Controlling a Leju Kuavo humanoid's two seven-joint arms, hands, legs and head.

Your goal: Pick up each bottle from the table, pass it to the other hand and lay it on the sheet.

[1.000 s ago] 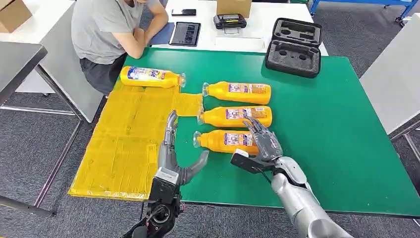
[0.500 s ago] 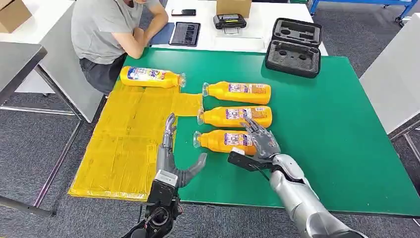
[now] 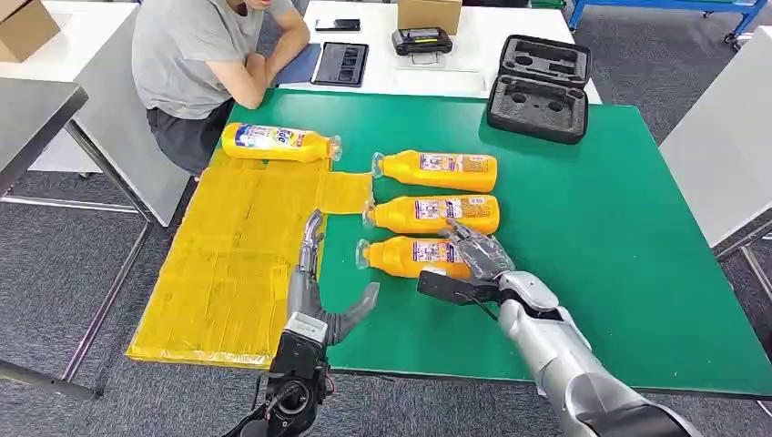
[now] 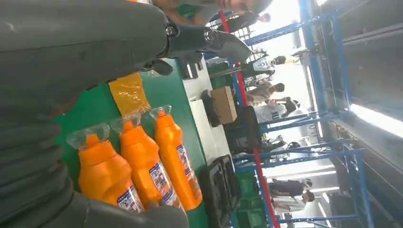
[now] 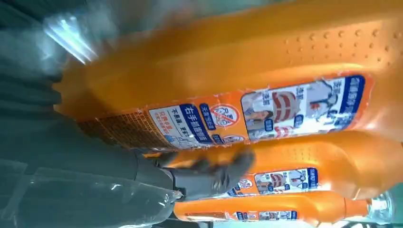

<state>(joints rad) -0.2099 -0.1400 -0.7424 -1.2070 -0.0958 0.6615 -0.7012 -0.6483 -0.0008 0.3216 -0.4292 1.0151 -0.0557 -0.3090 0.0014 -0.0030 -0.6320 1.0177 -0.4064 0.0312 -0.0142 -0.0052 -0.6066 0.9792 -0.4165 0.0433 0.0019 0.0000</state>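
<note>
Reached with right robot hand (image 3: pixel 477 257), fingers spread over nearest orange bottle (image 3: pixel 414 257) on counter (image 3: pixel 619 237), not yet clamped; closing required next; left robot hand (image 3: pixel 319 296) empty, fingers apart.

We see a deep green table (image 3: pixel 583 228) with a yellow sheet (image 3: pixel 237 264) laid on it. Three orange bottles (image 3: pixel 428 214) carry white, blue and red labels; the yellow bottle (image 3: pixel 278 141) on the sheet wears a blue and white one. A black foam case (image 3: pixel 540 86) sits further back. Our right arm gleams silver, and the right hand (image 3: pixel 478 255) is dark grey.
</note>
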